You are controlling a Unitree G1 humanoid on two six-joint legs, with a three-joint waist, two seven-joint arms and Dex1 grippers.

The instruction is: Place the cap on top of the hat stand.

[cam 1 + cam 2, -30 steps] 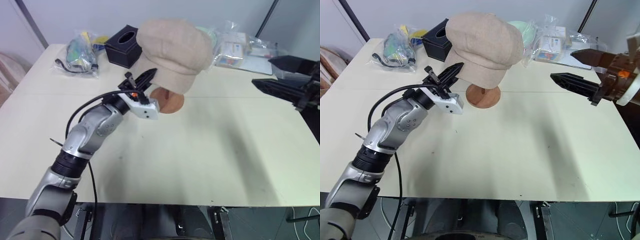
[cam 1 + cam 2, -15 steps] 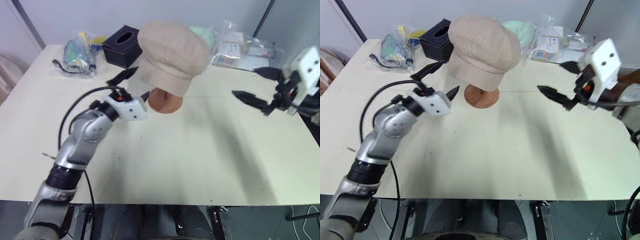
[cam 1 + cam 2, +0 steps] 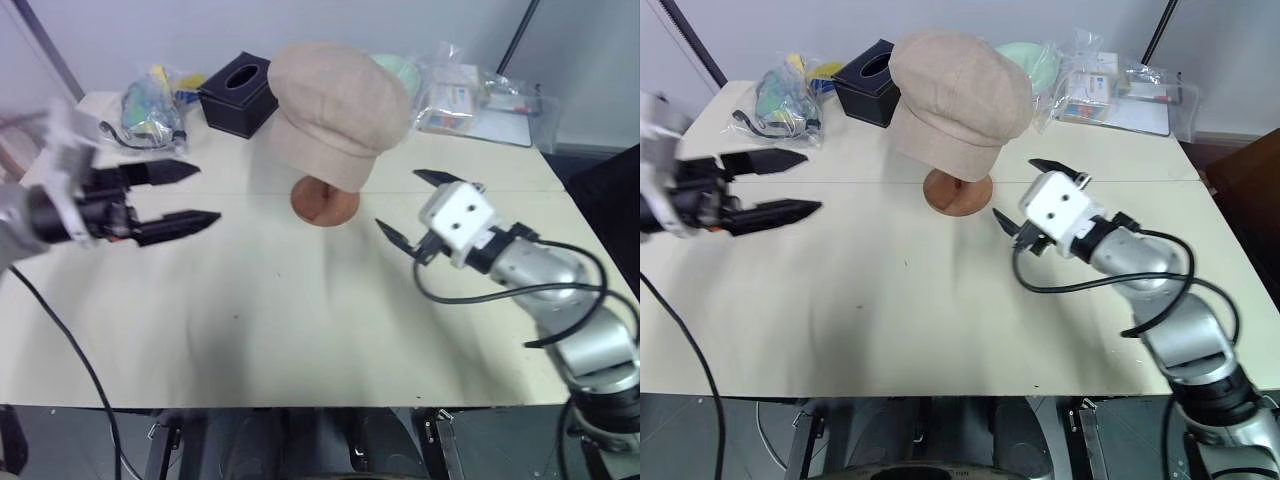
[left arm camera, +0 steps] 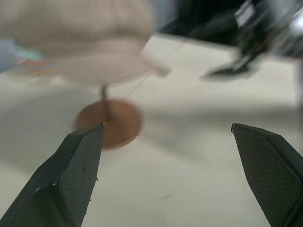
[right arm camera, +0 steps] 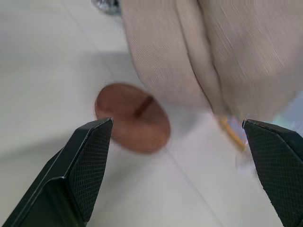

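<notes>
The pinkish-beige cap [image 3: 338, 108] rests on top of the reddish-brown hat stand [image 3: 324, 204], tilted, hiding the stand's top; the round base and thin rod show beneath it. My left gripper [image 3: 196, 194] hovers open at the left, well away from the cap, pointing toward it with nothing between its fingers. Just right of the stand's base my right gripper [image 3: 413, 206] is open and empty. The left wrist view shows the cap [image 4: 80, 38] and the base [image 4: 110, 123] ahead. The right wrist view has the cap [image 5: 208, 52] and base [image 5: 132, 118] close.
Along the table's far edge lie a black tissue box [image 3: 238, 93], a clear bag of items [image 3: 155, 103] at the left, and plastic-wrapped packets [image 3: 475, 98] with a pale green plate [image 3: 1025, 57] behind the cap. The cream table [image 3: 300, 320] stretches toward me.
The left gripper has let go of the cap's edge, opened and swung away to the left. The right gripper moved in from the right toward the stand's base. The cap stays on the stand.
</notes>
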